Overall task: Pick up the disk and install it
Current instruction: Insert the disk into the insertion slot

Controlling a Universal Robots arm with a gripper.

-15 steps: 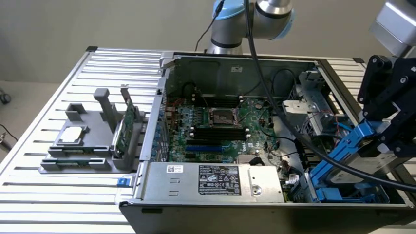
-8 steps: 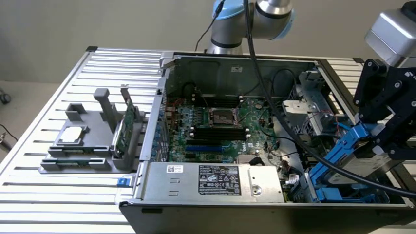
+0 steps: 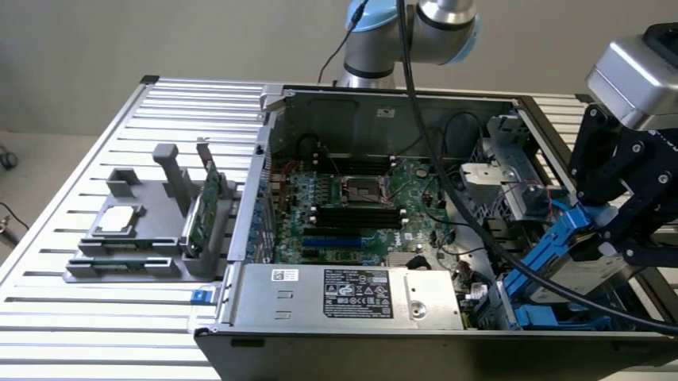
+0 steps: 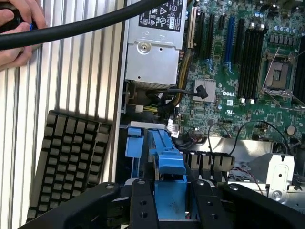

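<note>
Blue plastic is sticking out between the two black fingers of the end effector (image 4: 171,191), which are pinching the disk (image 3: 545,258) from both sides. The disk is leaning tilted in a corner of the open computer case (image 3: 424,353), just beside the silver power box (image 3: 350,294), toward the desk's (image 3: 117,333) side on the exterior view's right.

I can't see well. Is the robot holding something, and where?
Yes. The tool clamps the disk by one end of its blue carrier.

Slatted tbl (image 3: 75,321) w/ PC case (image 3: 424,357), tray (image 3: 143,274), kbd (image 4: 69,162)
</note>
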